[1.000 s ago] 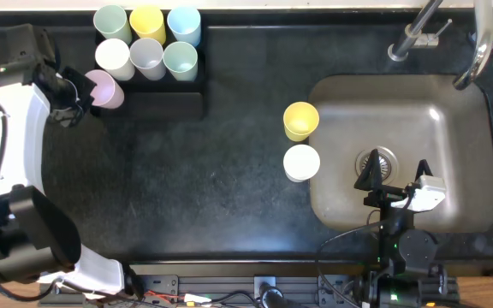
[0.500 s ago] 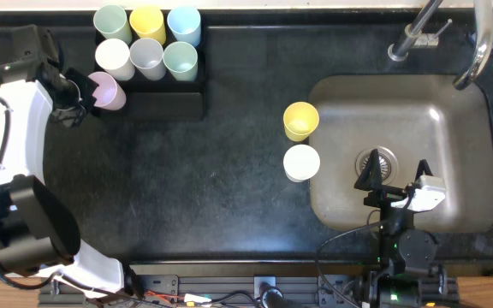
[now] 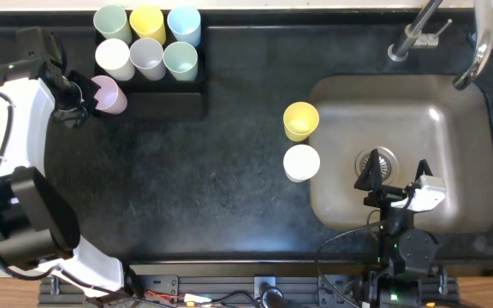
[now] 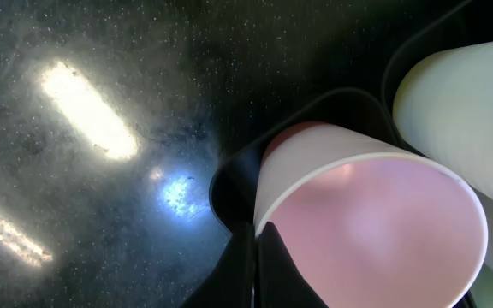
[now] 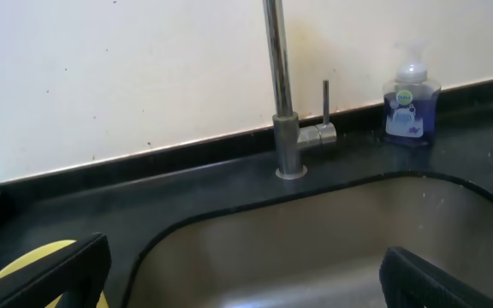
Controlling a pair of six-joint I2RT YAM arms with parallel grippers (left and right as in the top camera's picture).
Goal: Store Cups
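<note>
**Pink cup at the rack, two more waiting**

My left gripper (image 3: 80, 92) is clamped on the rim wall of the pink cup (image 3: 108, 92). I hold it tilted at the left end of the black rack (image 3: 165, 106), far left on the counter. In my left wrist view the cup's base is down in its slot (image 4: 229, 192), just beside a white cup already stowed. I judge this to be the placing step. The next move calls for letting go without knocking its neighbours.

Towards the right, the yellow cup (image 3: 300, 120) and the white cup (image 3: 301, 162) stand loose on the counter, just beside the sink (image 3: 452, 111). My right gripper (image 3: 394, 175) hangs over the sink with its fingers spread and nothing in them.
</note>
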